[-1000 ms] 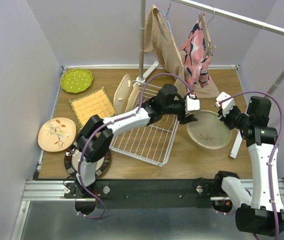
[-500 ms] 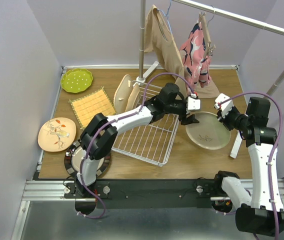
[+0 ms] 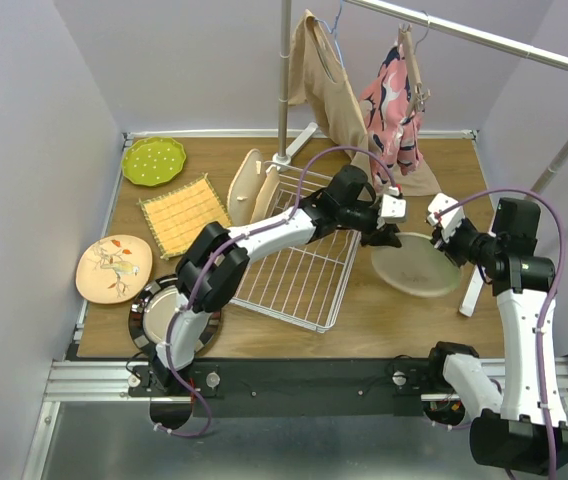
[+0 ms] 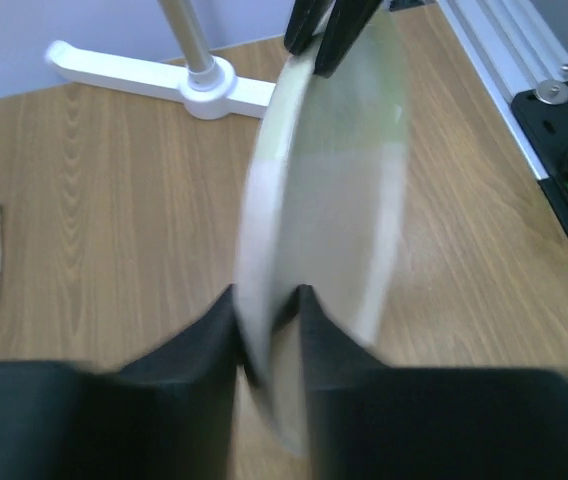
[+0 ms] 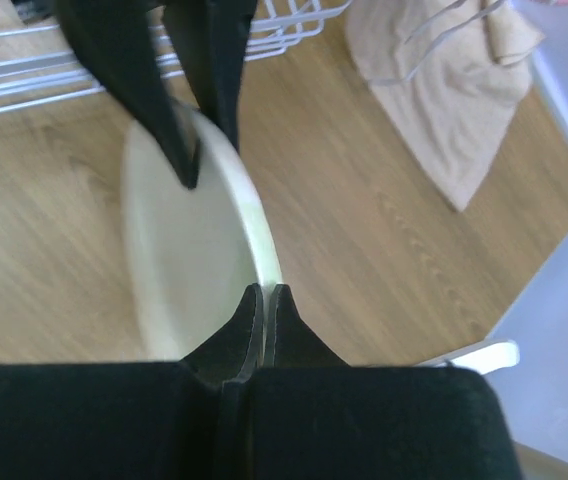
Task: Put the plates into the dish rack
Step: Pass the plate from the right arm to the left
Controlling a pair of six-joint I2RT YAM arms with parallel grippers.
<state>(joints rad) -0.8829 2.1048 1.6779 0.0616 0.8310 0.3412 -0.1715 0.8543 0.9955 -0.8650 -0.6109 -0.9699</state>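
A pale-green plate point(image 3: 419, 270) hangs tilted just above the table, right of the dish rack point(image 3: 299, 275), held between both arms. My left gripper point(image 3: 388, 236) is shut on its left rim; in the left wrist view the rim point(image 4: 264, 230) runs straight down between the jaws of that gripper point(image 4: 267, 300). At the opposite rim my right gripper point(image 3: 456, 243) is shut, its fingers pinching the plate's edge point(image 5: 262, 240) in the right wrist view. Two cream plates point(image 3: 247, 185) stand upright in the rack's far-left corner.
A lime green dotted plate point(image 3: 153, 160), a woven mat point(image 3: 185, 210), a tan floral plate point(image 3: 114, 267) and a dark-rimmed plate point(image 3: 154, 322) lie at the left. The clothes-rail stand point(image 3: 284, 100) with hanging garments point(image 3: 394, 100) rises behind the rack; a beige cloth point(image 5: 454, 90) trails on the table.
My left gripper has reached further right and closed on the pale-green plate's left rim. The plate has tilted more steeply. The right gripper has kept its grip.
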